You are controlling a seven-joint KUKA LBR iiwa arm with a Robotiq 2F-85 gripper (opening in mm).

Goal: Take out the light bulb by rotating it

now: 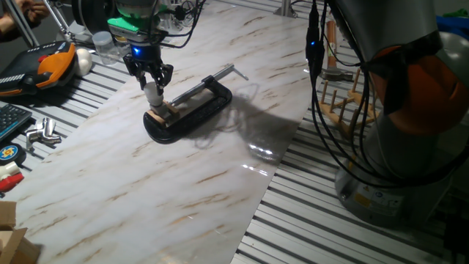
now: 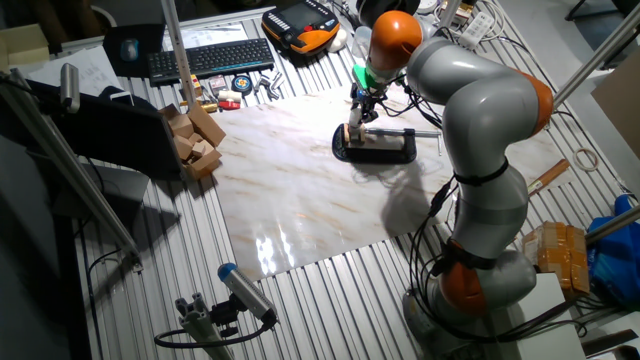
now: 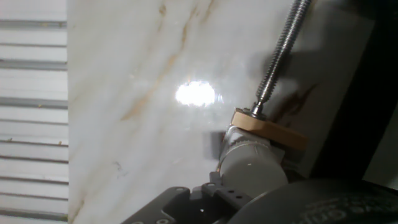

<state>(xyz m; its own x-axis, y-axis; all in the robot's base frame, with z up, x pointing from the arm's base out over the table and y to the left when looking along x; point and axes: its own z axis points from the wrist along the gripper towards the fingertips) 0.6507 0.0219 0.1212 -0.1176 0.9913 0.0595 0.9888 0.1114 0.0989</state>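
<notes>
1. Gripping or merely straddling the bulb (image 1: 153,94): the end effector (image 1: 152,82) hangs right over it with its fingers down either side of the white globe, but I cannot tell from any view whether the pads press on the glass.
2. The bulb stands upright directly below the end effector, its base in a grey socket, held in the clamp (image 1: 192,108) between two tan wooden pieces.
3. In the hand view the bulb (image 3: 252,165) fills the lower middle, just ahead of the fingers, with a wooden piece beyond it and the clamp's screw (image 3: 278,53) running away behind.
4. The clamp lies flat on the worktop (image 1: 183,183), stretching off to the end effector's far side.
5. Progress, as I judge it: the approach looks done, since the end effector is lined up on the bulb. The bulb appears seated in the socket, so the unscrewing seems barely begun or not begun.
6. Left to do: secure a firm hold, turn the bulb until the thread releases, then lift it clear.
</notes>
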